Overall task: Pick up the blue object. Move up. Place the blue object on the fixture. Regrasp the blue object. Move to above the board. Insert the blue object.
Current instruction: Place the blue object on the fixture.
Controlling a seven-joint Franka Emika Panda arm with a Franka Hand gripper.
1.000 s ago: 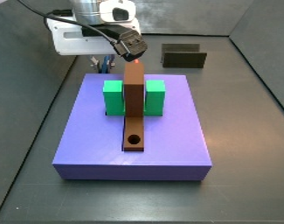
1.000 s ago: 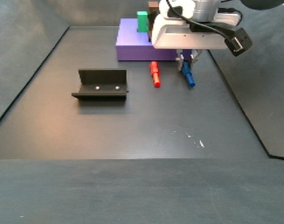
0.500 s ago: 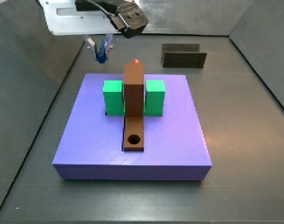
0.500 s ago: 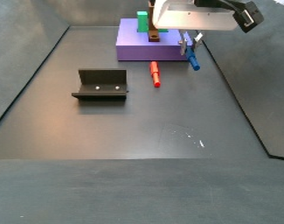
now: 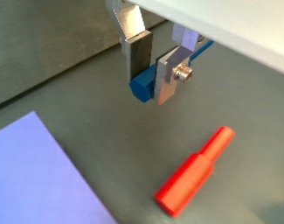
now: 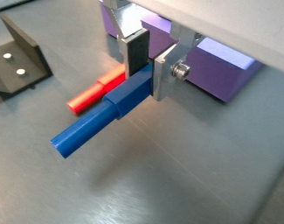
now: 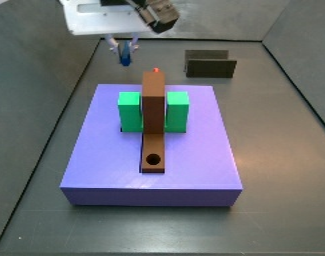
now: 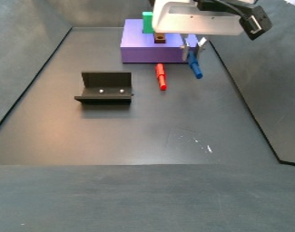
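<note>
The blue object [image 6: 100, 123] is clamped at one end between the silver fingers [image 6: 166, 74] of the pincer [image 6: 150, 72], its free length jutting out slantwise, clear of the floor. In a side view the pincer [image 8: 193, 47] hangs above the floor beside the board [image 8: 139, 47], with a red peg [image 8: 161, 77] lying below. The fixture [image 8: 103, 88] stands well apart on the dark floor [image 8: 174, 136].
</note>
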